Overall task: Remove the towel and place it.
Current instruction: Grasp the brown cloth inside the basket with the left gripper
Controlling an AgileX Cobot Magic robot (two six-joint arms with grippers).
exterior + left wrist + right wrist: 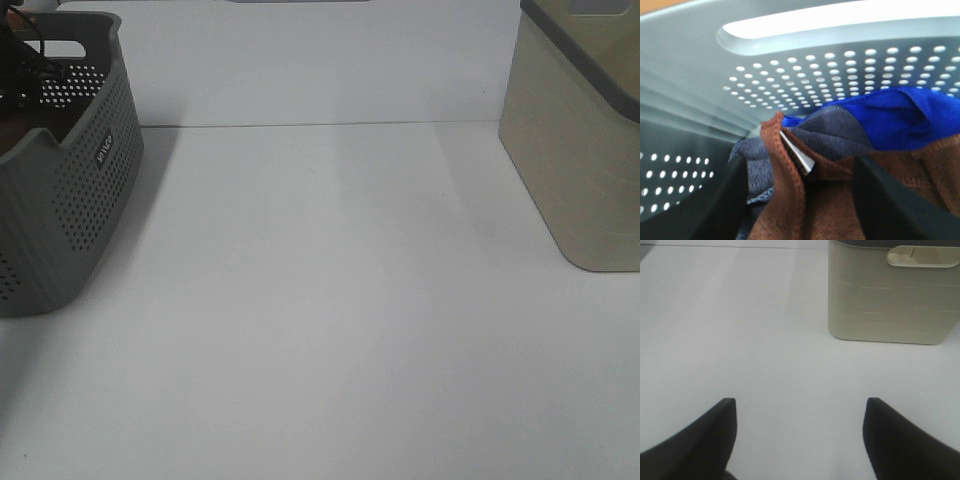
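Observation:
The towel (785, 200) is dark brown plush with a stitched hem and a small white tag (799, 156). It lies bunched inside the grey perforated basket (690, 75), which stands at the left edge of the table (80, 190). My left gripper (800, 165) is down in the basket. Its dark fingers (880, 200) stand apart on either side of a raised fold of the towel. My right gripper (800, 410) hangs open over bare white table with nothing between its fingers. It does not show in the exterior view.
A bright blue cloth (900, 112) and a grey-blue cloth (832, 132) lie against the towel by the basket wall. A beige bin (580, 150) stands at the right rear of the white table (330, 300) and also shows ahead of the right gripper (890, 300).

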